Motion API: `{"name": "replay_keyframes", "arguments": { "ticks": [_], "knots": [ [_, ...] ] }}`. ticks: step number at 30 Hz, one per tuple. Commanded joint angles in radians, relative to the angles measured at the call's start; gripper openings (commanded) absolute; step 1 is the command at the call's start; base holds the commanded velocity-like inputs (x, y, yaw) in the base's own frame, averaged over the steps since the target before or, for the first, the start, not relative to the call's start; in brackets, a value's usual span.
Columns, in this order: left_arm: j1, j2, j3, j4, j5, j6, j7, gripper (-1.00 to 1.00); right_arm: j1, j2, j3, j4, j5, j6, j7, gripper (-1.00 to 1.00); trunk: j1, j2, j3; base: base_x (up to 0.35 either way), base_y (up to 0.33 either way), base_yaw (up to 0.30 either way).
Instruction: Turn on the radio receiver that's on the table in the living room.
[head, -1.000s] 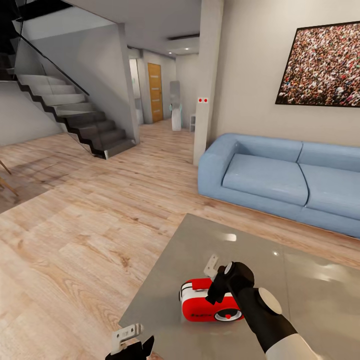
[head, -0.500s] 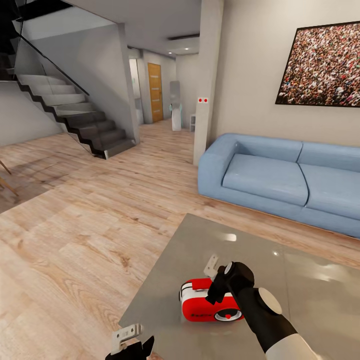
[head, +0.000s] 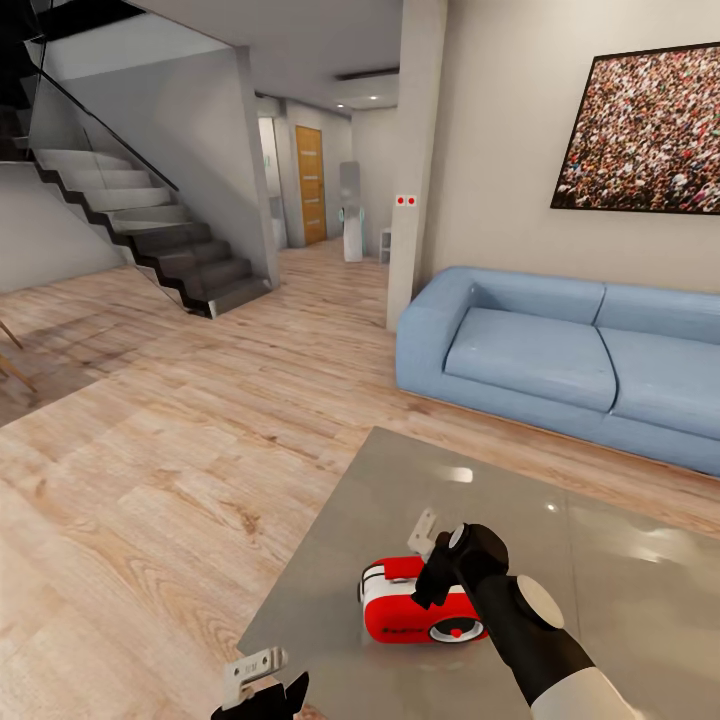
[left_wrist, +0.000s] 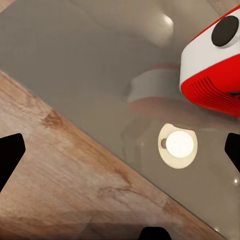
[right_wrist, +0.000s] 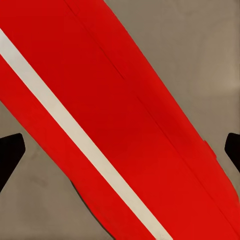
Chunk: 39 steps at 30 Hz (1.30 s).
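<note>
Radio receiver (head: 415, 610) on table (head: 330, 560) near its front-left corner; right gripper (head: 428, 585) directly above its top, fingers spread wide, probably lined up to press switch; left gripper (head: 262, 690) idle low, spread unclear

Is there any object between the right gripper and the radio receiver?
Nothing visible. The right gripper hangs directly over the radio receiver on the table, and the right wrist view shows its red top close up between the fingers.
</note>
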<state>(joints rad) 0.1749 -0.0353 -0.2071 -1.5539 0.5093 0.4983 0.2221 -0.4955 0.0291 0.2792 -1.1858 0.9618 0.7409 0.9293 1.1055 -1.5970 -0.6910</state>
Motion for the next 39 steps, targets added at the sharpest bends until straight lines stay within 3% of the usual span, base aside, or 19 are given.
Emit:
{"name": "replay_keyframes", "arguments": {
  "ticks": [1, 8, 14, 30, 39],
  "knots": [
    [0.000, 0.000, 0.000, 0.000, 0.000, 0.000, 0.000, 1.00, 0.000, 0.000, 0.000, 0.000, 0.000, 0.000, 0.000, 1.00, 0.000, 0.000, 0.000, 0.000, 0.000, 0.000],
    [0.000, 0.000, 0.000, 0.000, 0.000, 0.001, 0.000, 1.00, 0.000, 0.000, 0.000, 0.000, 0.000, 0.001, 0.000, 1.00, 0.000, 0.000, 0.000, 0.000, 0.000, 0.000],
    [0.000, -0.001, 0.000, 0.000, 0.000, 0.004, 0.000, 1.00, 0.000, 0.000, 0.000, 0.000, 0.000, 0.002, 0.000, 1.00, -0.023, 0.042, 0.019, 0.000, 0.000, 0.000],
    [0.000, -0.002, -0.002, 0.000, 0.000, 0.005, 0.000, 1.00, 0.000, 0.000, 0.000, 0.000, 0.000, 0.002, 0.000, 1.00, -0.023, 0.042, 0.019, 0.000, 0.000, 0.000],
    [0.000, -0.003, -0.002, 0.000, 0.000, 0.006, 0.000, 1.00, 0.000, 0.000, 0.000, 0.000, 0.000, 0.002, -0.001, 1.00, -0.058, 0.105, 0.047, 0.000, 0.000, 0.000]
  ]
}}
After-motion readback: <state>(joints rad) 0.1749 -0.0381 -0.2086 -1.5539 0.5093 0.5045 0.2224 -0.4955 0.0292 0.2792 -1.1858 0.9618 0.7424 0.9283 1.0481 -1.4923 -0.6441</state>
